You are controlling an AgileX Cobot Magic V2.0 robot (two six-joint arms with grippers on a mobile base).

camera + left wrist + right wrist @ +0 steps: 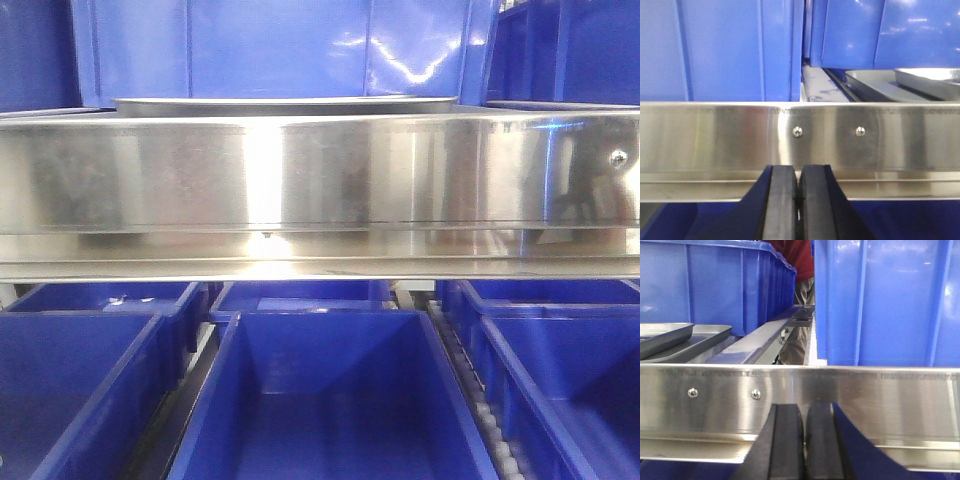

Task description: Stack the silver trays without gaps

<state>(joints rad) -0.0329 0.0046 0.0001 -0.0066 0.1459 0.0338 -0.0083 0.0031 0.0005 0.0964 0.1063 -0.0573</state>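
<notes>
Both grippers sit low, just in front of the shelf rail (320,185): my left gripper (799,200) has its black pads pressed together with nothing between them, and my right gripper (805,445) likewise shows its two pads together, holding nothing. Largest items noted first. Blue bins (270,50) stand on the shelf behind the rail, filling the back of all three views; more blue bins (330,400) sit open-topped on the level below, seen best in the front view and partly in both wrist views. Next, the brushed-steel rail runs full width across every view; two screws (797,131) show in it above the left gripper, two more above and left of the right gripper. Silver trays (285,104): from the front, only a thin rim edge shows just above the rail's top edge, centre-left. Left wrist view puts the trays (920,82) on the shelf toward the right end, one resting in the other, tilted. Right wrist view shows the same pair (670,340) at the left, near the rail.
</notes>
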